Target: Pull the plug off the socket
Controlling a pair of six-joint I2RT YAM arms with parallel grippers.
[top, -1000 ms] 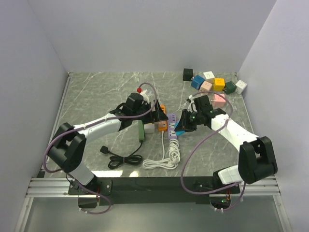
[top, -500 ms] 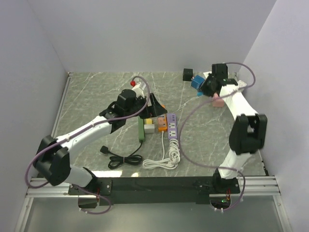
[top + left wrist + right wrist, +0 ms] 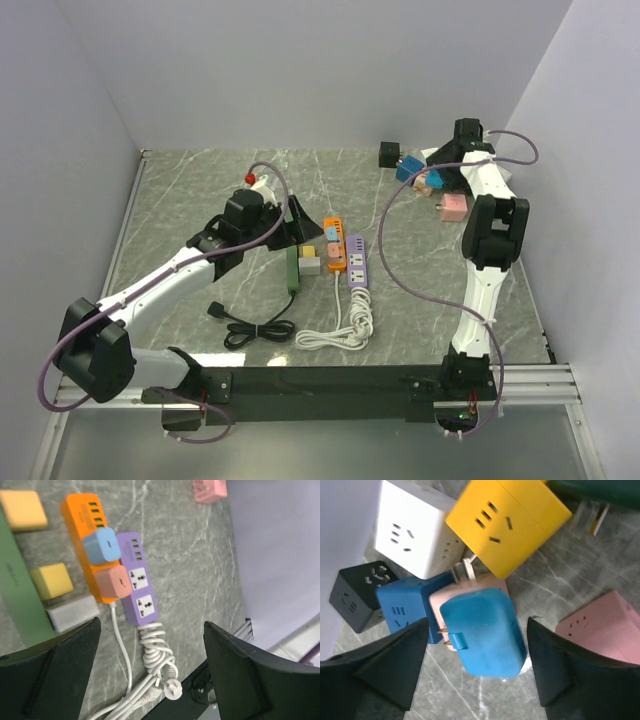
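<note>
1. Grey-veined tabletop (image 3: pixel 200 190) between pale walls, two arms working well apart.
2. Far right corner: right gripper (image 3: pixel 476 622) spread wide above a heap of socket cubes (image 3: pixel 507 522), pinching nothing.
3. Between its fingers, lying loose on the heap with bare prongs showing: blue plug (image 3: pixel 485 635), free of any socket.
4. Mid-table: left gripper (image 3: pixel 151 625) likewise spread and empty, hovering left of orange strip (image 3: pixel 82 530) and purple strip (image 3: pixel 137 580), the latter's sockets vacant.
5. Judged stage: pull apparently done, plug set down among the cubes.
6. Next move, by this reading: raise right arm straight up, clear of the heap, without catching the plug or nudging the cubes.
</note>
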